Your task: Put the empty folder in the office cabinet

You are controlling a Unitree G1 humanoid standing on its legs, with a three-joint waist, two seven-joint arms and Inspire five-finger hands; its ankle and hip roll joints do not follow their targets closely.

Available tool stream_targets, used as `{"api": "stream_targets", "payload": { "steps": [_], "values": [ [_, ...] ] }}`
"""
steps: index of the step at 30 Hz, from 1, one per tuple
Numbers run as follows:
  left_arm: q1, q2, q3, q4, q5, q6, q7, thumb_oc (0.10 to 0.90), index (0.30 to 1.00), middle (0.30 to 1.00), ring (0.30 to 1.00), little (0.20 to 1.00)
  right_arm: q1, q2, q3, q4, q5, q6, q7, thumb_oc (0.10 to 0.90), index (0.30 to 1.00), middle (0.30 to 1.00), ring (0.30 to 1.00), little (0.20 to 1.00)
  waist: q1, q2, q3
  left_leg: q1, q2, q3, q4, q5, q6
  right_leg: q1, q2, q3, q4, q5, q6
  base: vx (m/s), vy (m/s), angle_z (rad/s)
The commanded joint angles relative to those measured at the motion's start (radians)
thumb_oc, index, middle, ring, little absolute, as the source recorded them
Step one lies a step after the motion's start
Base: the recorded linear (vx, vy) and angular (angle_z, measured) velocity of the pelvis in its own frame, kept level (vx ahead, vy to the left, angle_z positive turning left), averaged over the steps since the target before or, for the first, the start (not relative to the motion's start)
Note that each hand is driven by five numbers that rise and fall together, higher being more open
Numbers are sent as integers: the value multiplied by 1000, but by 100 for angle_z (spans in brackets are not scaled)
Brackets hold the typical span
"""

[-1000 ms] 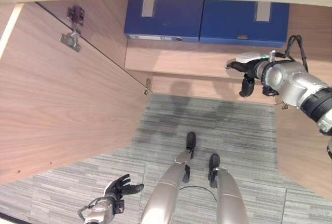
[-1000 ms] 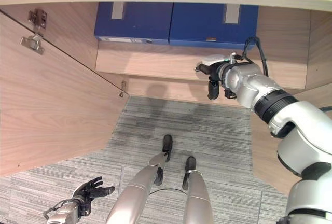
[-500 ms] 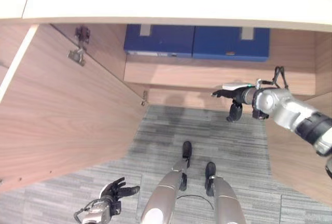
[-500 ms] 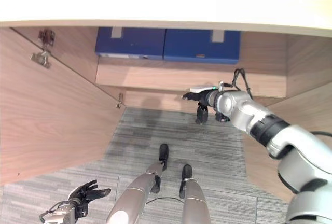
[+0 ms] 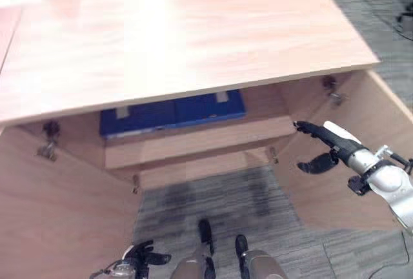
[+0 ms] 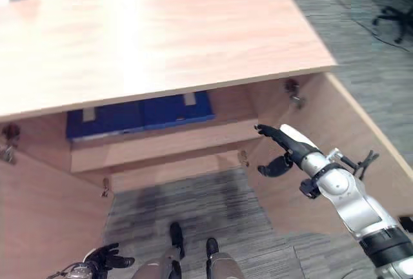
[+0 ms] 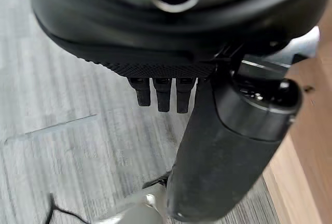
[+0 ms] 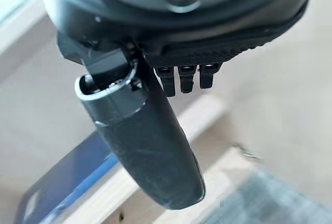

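Observation:
Two blue folders (image 5: 171, 114) lie side by side at the back of the shelf (image 5: 193, 142) inside the open wooden cabinet; one blue folder (image 8: 62, 182) also shows past my right hand's thumb in the right wrist view. My right hand (image 5: 322, 146) hovers open and empty in front of the cabinet's right side, near the inner face of the right door (image 5: 381, 130), apart from the shelf and folders. My left hand (image 5: 139, 263) hangs low over the carpet at the lower left, fingers relaxed, holding nothing.
The cabinet's wide wooden top (image 5: 181, 40) juts out above the shelf. The left door (image 5: 58, 208) stands swung open towards me. Grey carpet (image 5: 213, 195) lies between the doors. An office chair base (image 6: 393, 17) stands at the far right.
The camera has swung up and back, so the cabinet top now shows. My right hand has drawn back from the shelf's front edge towards the right door. The folders have stayed put.

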Motion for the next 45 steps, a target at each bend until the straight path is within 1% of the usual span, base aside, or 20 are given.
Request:
{"api": "stream_targets", "payload": {
  "steps": [1,7,10,12,13,15,16,17,20,23,27,33,34,36,37,38,40,41,43,45],
  "values": [
    [18,-2,-32,59,74,-7,-16,800,900,900,900,900,6,-24,-15,-49,-36,-55,-10,800,900,900,900,900,-13,-25,-81,53,14,-98,-9,-102,-39,64,11,-8,-163,70,51,74,-3,-29],
    [39,-18,-36,62,100,-11,-28,800,900,900,900,900,104,9,3,-27,-149,-43,31,800,900,900,900,900,-40,-25,-121,95,17,-72,-9,-131,-34,87,17,18,-176,73,53,69,5,-21],
    [47,-18,-31,71,115,-7,-25,800,900,900,900,900,122,30,2,-40,-162,-42,33,800,900,900,900,900,-47,-23,-129,104,19,-61,-9,-138,-31,91,19,27,-178,75,53,36,15,-19],
    [59,-20,-13,101,142,1,-16,800,900,900,900,900,146,81,-31,-64,-135,-54,4,800,900,900,900,900,-65,-21,-141,117,22,-43,-9,-148,-27,93,23,47,-174,75,55,69,61,-17],
    [74,-21,5,126,165,3,-10,800,900,900,900,900,189,116,-107,-126,-52,-85,-24,800,900,900,900,900,-86,-22,-142,133,24,-23,-9,-160,-24,93,28,65,-162,71,57,40,53,-12],
    [78,-23,6,132,171,1,-14,800,900,900,900,900,203,130,-121,-135,-28,-94,-24,800,900,900,900,900,-88,-21,-145,132,26,-15,-9,-158,-24,87,31,72,-161,75,57,22,36,-24],
    [95,-21,11,146,189,-1,-18,800,900,900,900,900,246,147,-177,-172,41,-115,-20,800,900,900,900,900,-100,-24,-145,141,29,-1,-9,-165,-22,84,35,87,-151,74,59,23,38,-43],
    [104,-23,17,151,192,-2,-22,800,900,900,900,900,269,163,-191,-176,64,-122,-16,800,900,900,900,900,-105,-25,-145,143,30,6,-9,-168,-21,81,37,94,-146,74,59,28,45,-45],
    [121,-25,31,159,203,-4,-29,800,900,900,900,900,339,190,-232,-175,92,-118,-2,800,900,900,900,900,-120,-32,-145,150,33,21,-9,-174,-21,78,39,106,-142,75,62,6,21,-28],
    [101,-35,36,155,185,0,-28,800,900,900,900,900,411,229,-258,-52,82,-90,-16,800,900,900,900,900,-155,-39,-152,163,35,36,-9,-184,-20,79,40,119,-140,73,65,15,14,-22],
    [95,-40,18,155,193,-4,-34,800,900,900,900,900,471,295,-371,75,266,-114,-14,800,900,900,900,900,-207,-37,-159,177,37,59,-9,-194,-17,74,50,150,-124,70,66,32,22,-23],
    [95,-56,2,157,200,-1,-33,800,900,900,900,900,467,386,-476,216,322,-106,-94,800,900,900,900,900,-265,-29,-145,192,32,103,-9,-214,-3,56,59,203,-93,64,78,3,69,-38],
    [81,-57,-8,150,201,-2,-32,800,900,900,900,900,461,391,-493,218,321,-102,-98,800,900,900,900,900,-281,-31,-127,191,29,115,-9,-217,1,42,62,219,-82,69,83,-58,95,-47],
    [66,-53,-26,149,207,-6,-29,800,900,900,900,900,445,401,-513,232,335,-112,-125,800,900,900,900,900,-290,-34,-102,179,26,125,-9,-216,3,28,58,237,-87,80,93,-108,129,-57],
    [61,-52,-34,154,217,-10,-12,800,900,900,900,900,392,420,-536,259,351,-141,-181,800,900,900,900,900,-289,-23,-74,169,22,134,-9,-240,6,4,44,230,-92,76,113,-126,131,-57],
    [54,-49,-29,157,211,-9,0,800,900,900,900,900,346,425,-533,267,360,-160,-213,800,900,900,900,900,-269,-16,-58,162,34,161,-9,-243,2,-16,21,184,-97,92,123,-122,51,-62],
    [44,-33,-8,146,184,0,17,800,900,900,900,900,282,451,-532,260,370,-180,-268,800,900,900,900,900,-229,-4,-58,147,69,206,-9,-235,-18,-24,-71,-6,-131,118,124,-80,-166,-157],
    [40,-17,17,132,161,2,31,800,900,900,900,900,228,465,-510,262,366,-197,-311,800,900,900,900,900,-189,-6,-62,157,94,248,-9,-230,-32,-15,-132,-133,-174,130,117,-2,-210,-174],
    [41,-9,39,130,161,4,40,800,900,900,900,900,217,477,-502,258,356,-191,-334,800,900,900,900,900,-157,-26,-77,177,93,257,-7,-222,-37,18,-145,-152,-212,136,115,78,-194,-92],
    [68,-6,71,138,149,5,41,800,900,900,900,900,201,451,-478,237,332,-182,-337,800,900,900,900,900,-122,-38,-100,208,101,258,-4,-224,-48,51,-138,-174,-228,145,114,176,-237,-3]
  ]
}}
